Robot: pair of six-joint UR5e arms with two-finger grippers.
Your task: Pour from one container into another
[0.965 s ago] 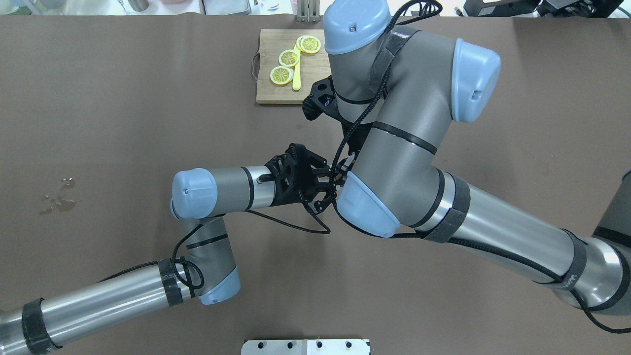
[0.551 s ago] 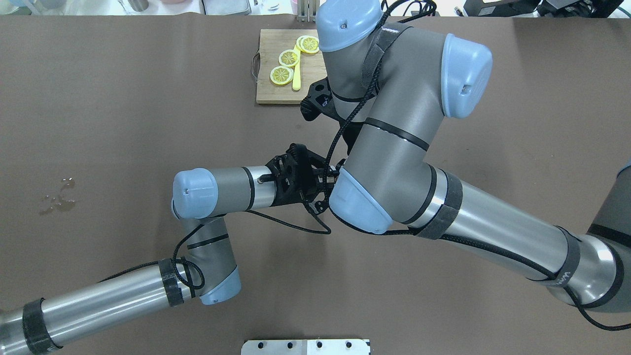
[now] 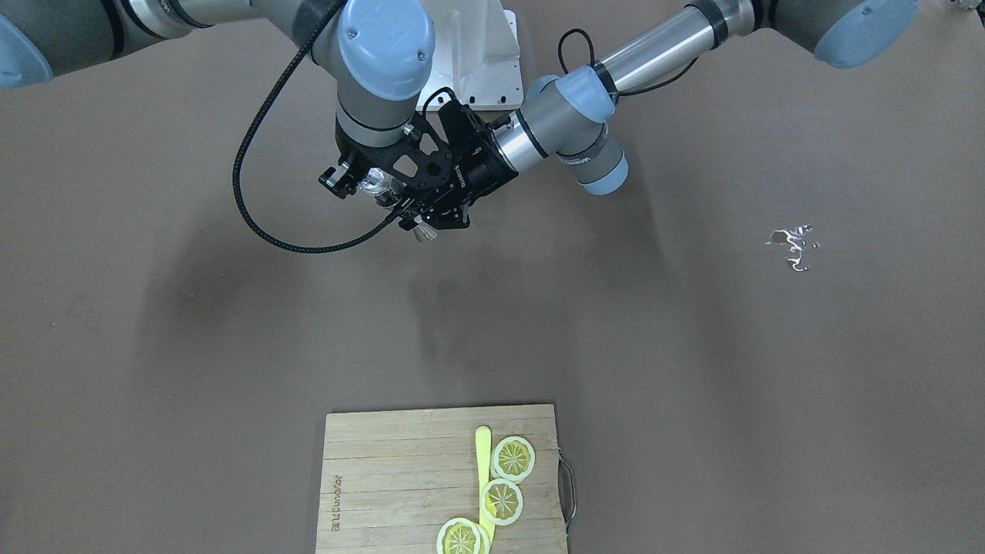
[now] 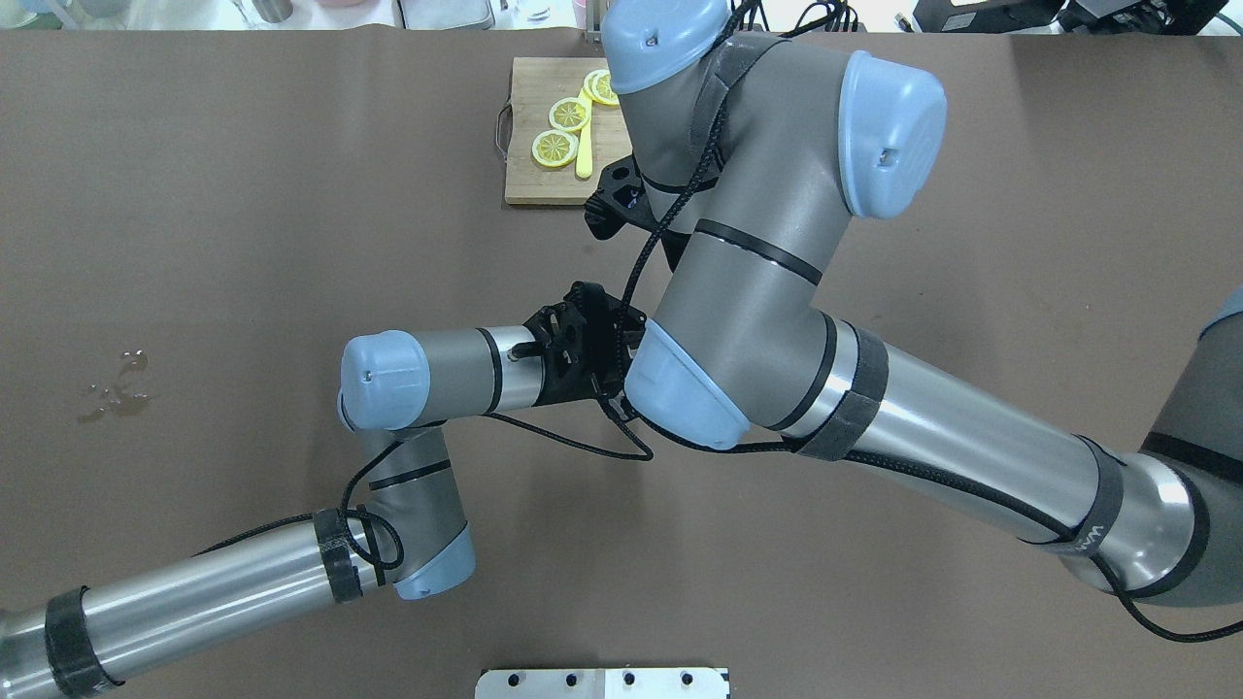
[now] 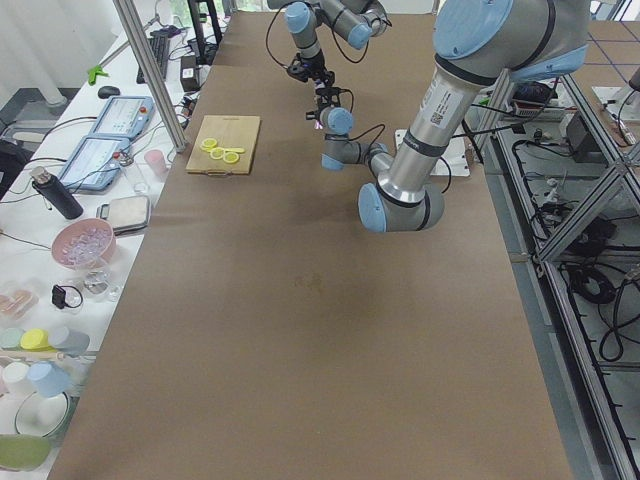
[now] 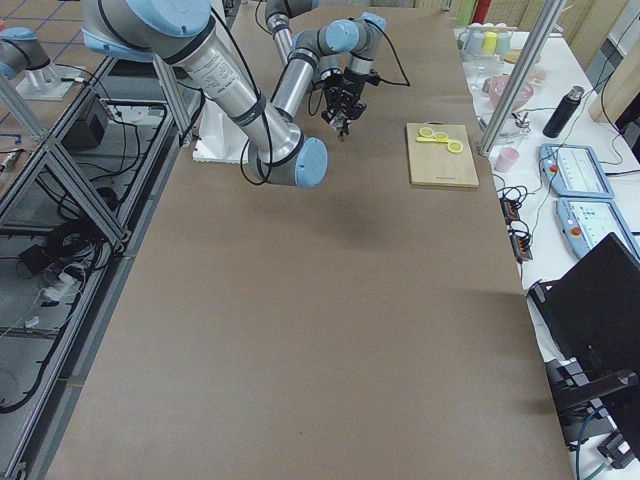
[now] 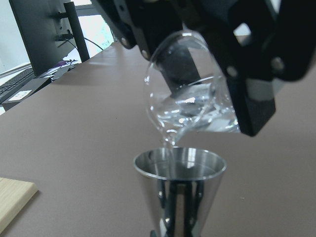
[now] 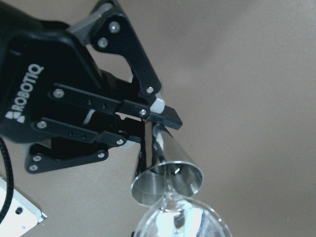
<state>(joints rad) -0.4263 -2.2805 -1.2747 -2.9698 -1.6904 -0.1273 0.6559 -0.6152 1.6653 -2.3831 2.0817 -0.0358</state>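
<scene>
The steel jigger (image 7: 180, 192) stands upright in the left wrist view, mouth up. My left gripper (image 8: 153, 121) is shut on its narrow waist, and its lower cone (image 8: 170, 168) shows in the right wrist view. Just above it hangs the clear glass cup (image 7: 187, 98), tilted steeply, with its lip over the jigger's mouth. A thin stream of water runs from the lip into the jigger. My right gripper (image 7: 197, 54) is shut on the glass. From the front, the glass (image 3: 377, 185) and the jigger (image 3: 422, 231) meet above the table.
A wooden cutting board (image 3: 385, 477) with lemon slices (image 3: 513, 458) and a yellow knife lies near the table's far side. A small water spill (image 3: 793, 242) marks the brown table on my left. The white base plate (image 3: 477, 61) sits behind the grippers.
In the overhead view the right arm's elbow and wrist have swung leftward, covering more of the left gripper. The left arm has stayed put.
</scene>
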